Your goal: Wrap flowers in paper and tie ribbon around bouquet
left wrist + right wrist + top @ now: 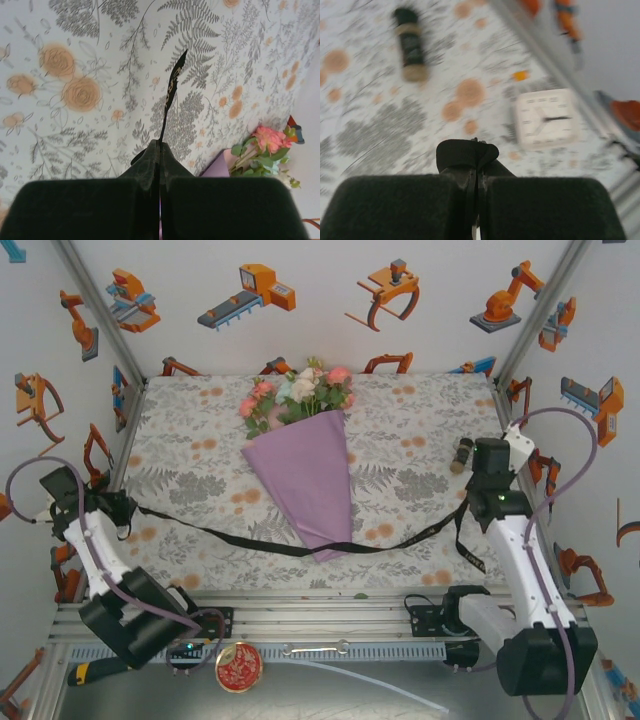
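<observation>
The bouquet lies in the middle of the table, its pink, white and pale blue flowers sticking out of a lilac-purple paper cone toward the far edge. The black ribbon stretches across the table and crosses the cone's narrow near end. My left gripper holds it at the left, my right gripper at the right. In the left wrist view the gripper is shut on the ribbon, whose end pokes forward; flowers and paper lie to the right. The right gripper is shut on a folded ribbon loop.
A dark cylinder with a tan band lies just left of the right gripper. A white square clock sits near the right frame rail. A red and gold round tin and a yellow-handled tool rest by the front rail.
</observation>
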